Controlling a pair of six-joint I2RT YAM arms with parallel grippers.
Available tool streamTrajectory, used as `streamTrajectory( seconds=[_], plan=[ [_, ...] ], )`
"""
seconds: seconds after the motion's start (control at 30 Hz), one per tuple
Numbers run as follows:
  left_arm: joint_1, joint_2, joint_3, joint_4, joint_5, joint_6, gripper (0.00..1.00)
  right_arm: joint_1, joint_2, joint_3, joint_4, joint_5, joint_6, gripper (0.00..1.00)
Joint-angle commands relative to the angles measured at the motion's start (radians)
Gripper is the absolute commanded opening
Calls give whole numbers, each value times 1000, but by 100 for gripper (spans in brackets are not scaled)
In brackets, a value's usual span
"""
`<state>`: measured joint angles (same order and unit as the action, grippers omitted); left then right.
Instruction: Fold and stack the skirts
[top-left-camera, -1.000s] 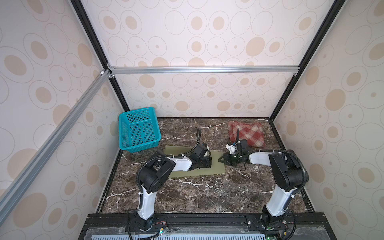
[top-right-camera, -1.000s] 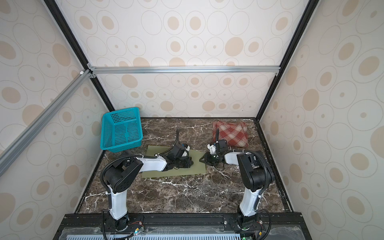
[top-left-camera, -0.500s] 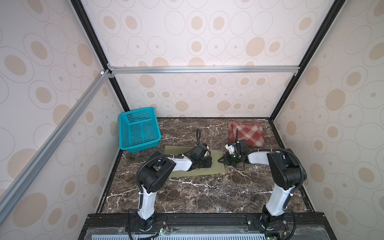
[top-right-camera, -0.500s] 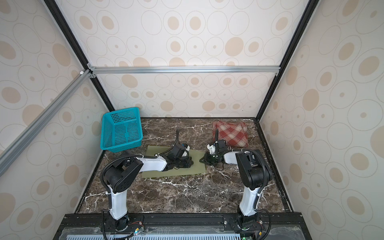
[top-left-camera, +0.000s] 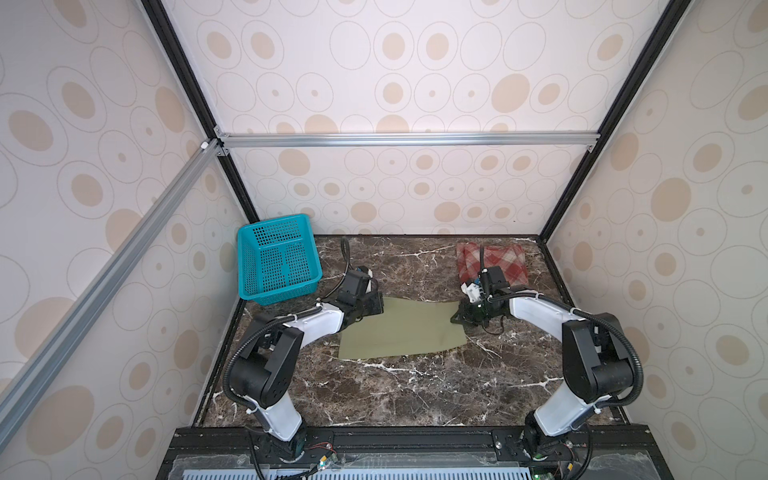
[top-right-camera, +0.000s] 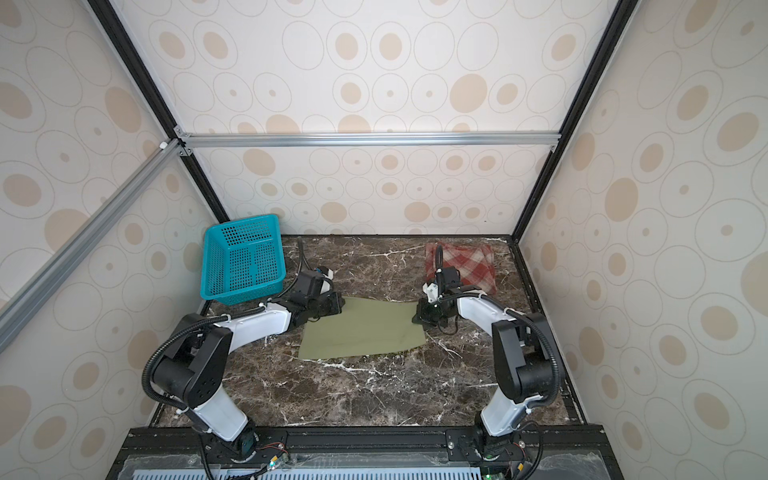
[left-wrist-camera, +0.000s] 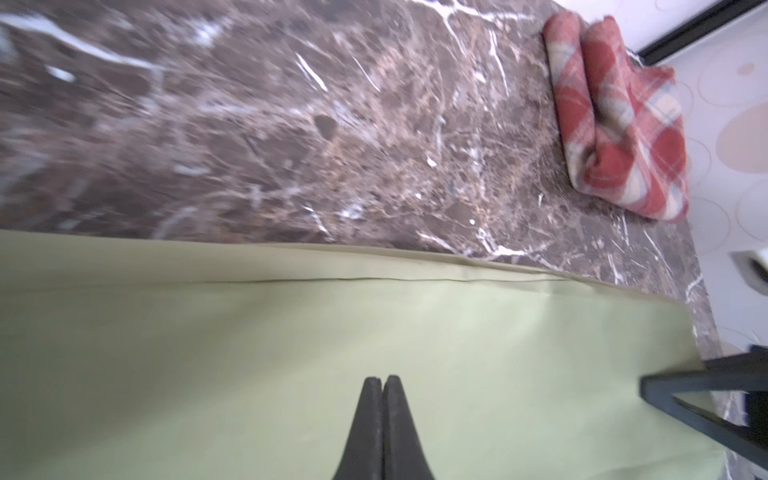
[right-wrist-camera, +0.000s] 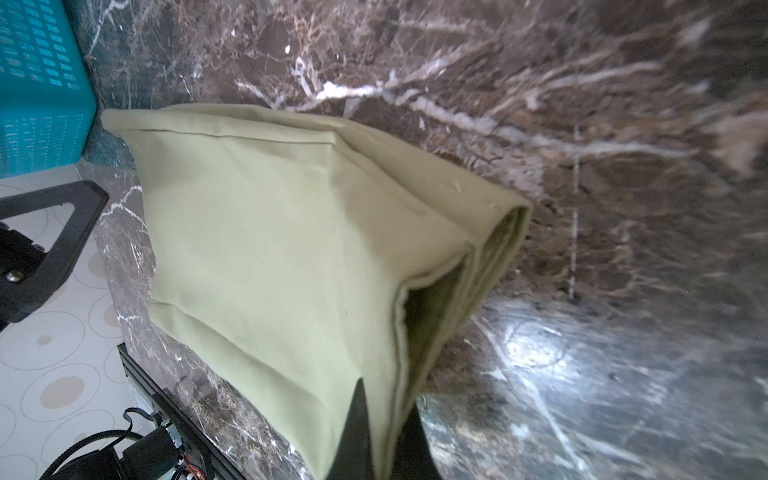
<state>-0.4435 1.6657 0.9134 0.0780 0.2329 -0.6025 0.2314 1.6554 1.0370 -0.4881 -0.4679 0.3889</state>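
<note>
The plaid skirt (top-left-camera: 498, 266) sits folded into a thick bundle at the far right corner of the marble table (top-left-camera: 395, 395), so half of the job looks done. The olive-green skirt (top-left-camera: 399, 328) lies spread flat in the middle of the table, close to the plaid one and a little apart from the teal basket (top-left-camera: 282, 286). It looks doubled over, with several layers showing at its open edge.

The right gripper (right-wrist-camera: 384, 399) is clamped on that skirt's far right corner, with cloth running between its fingers. The left gripper (left-wrist-camera: 382, 380) is moving above the table at the far left corner, its jaws pressed tight together. From here I can't tell whether any cloth is nipped between them.

What's left, I'd say, is another fold of the green skirt, then laying one skirt on the other.
</note>
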Motion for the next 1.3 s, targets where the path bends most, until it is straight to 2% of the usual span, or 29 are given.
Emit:
streamTrajectory(
  seconds=[0.0, 0.13, 0.33, 0.57, 0.73, 1.27],
  plan=[
    [13, -33, -54, -60, 1, 56, 0, -12, -37, 59, -190, 68, -83, 0],
    [11, -39, -126, 17, 80, 24, 0, -19, -42, 110, -280, 132, -117, 0],
    [-7, -66, -229, 97, 120, -15, 0, -24, -57, 176, -381, 193, -152, 0],
    [-101, -30, -254, 142, 114, -65, 0, -19, -68, 232, -403, 164, -140, 0],
    [-139, 3, -304, 277, 144, -145, 0, 23, -70, 269, -423, 220, -129, 0],
    [-243, 120, -310, 445, 132, -275, 0, 191, 8, 398, -508, 372, -74, 0]
  ],
)
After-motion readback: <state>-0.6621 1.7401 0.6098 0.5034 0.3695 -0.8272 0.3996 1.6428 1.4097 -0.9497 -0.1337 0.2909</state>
